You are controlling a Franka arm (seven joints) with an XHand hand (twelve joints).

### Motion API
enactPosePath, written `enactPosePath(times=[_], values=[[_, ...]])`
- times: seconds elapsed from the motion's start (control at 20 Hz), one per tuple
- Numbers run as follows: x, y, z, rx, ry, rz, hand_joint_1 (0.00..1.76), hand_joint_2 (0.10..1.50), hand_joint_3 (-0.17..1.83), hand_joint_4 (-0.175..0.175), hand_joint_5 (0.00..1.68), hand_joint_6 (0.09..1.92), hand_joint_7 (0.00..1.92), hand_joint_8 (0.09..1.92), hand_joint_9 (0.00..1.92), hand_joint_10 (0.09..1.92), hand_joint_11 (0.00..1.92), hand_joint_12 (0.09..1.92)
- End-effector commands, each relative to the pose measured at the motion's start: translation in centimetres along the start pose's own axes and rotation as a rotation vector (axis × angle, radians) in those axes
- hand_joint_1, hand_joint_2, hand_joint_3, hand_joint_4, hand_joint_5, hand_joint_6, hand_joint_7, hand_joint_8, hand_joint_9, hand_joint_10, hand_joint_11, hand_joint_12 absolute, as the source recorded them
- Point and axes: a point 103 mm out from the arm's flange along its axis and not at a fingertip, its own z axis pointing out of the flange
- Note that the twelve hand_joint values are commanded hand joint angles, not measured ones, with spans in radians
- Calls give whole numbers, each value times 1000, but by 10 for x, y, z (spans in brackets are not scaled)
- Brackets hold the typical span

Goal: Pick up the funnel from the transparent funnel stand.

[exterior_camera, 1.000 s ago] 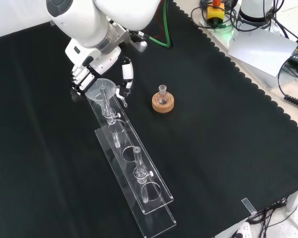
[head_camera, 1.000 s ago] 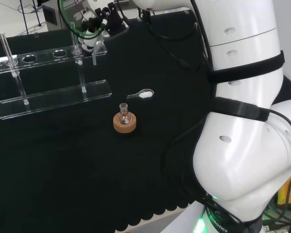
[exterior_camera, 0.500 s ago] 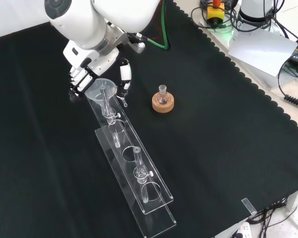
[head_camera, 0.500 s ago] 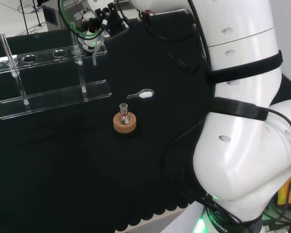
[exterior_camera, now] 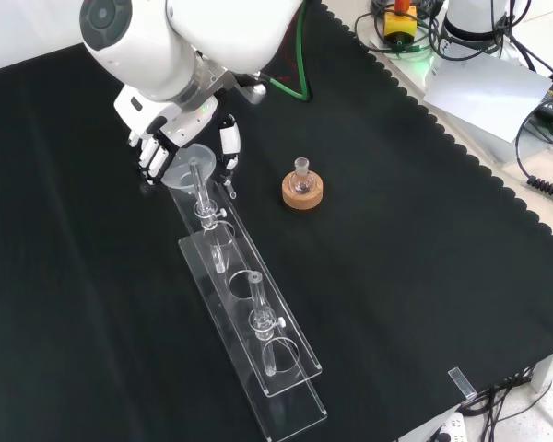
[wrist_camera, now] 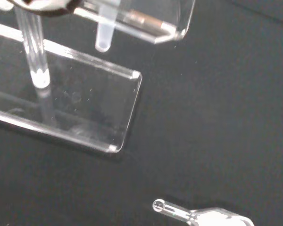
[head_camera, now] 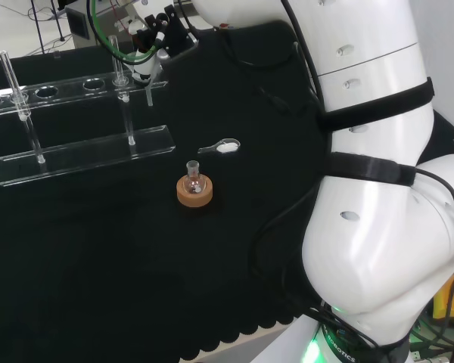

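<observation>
The clear funnel [exterior_camera: 188,166] sits in the end hole of the transparent funnel stand [exterior_camera: 258,336], at the stand's far end in the front view. The hand [exterior_camera: 170,129] is over it, with its fingers [exterior_camera: 151,157] on one side of the bowl and its thumb [exterior_camera: 228,147] on the other, curled round the rim. In the head view the hand [head_camera: 150,39] is at the stand's right end [head_camera: 83,155], and the funnel's stem [head_camera: 148,94] hangs below the upper plate. The wrist view shows the stem tip [wrist_camera: 103,41] poking under that plate [wrist_camera: 146,21], above the base plate [wrist_camera: 89,101].
A small flask on a cork ring [exterior_camera: 301,189] stands to the right of the stand in the front view. A clear spoon with white powder [head_camera: 222,147] lies near the stand's end and appears close in the wrist view as the spoon [wrist_camera: 203,216]. Two upright posts [exterior_camera: 258,313] rise from the stand.
The hand and wrist have drifted slightly down and left in the front view, closing in round the funnel's bowl. The funnel's stem still hangs through the stand's hole.
</observation>
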Motion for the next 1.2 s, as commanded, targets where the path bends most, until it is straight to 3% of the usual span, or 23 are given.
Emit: enactPosePath(times=[0.05,0.25,0.55,1.2], values=[[-4,-16,-23,-139,-103,81,831,678,673,-43,705,485,714,671,987,477,607,1289],[-9,-37,-54,-176,-161,93,865,681,692,-35,722,686,771,675,1047,455,659,1256],[-19,-72,-83,-173,-200,112,876,679,699,-31,719,734,774,680,1060,455,663,1251],[-21,-157,-71,-176,-184,157,884,673,710,-30,711,764,767,681,1096,466,662,1248]])
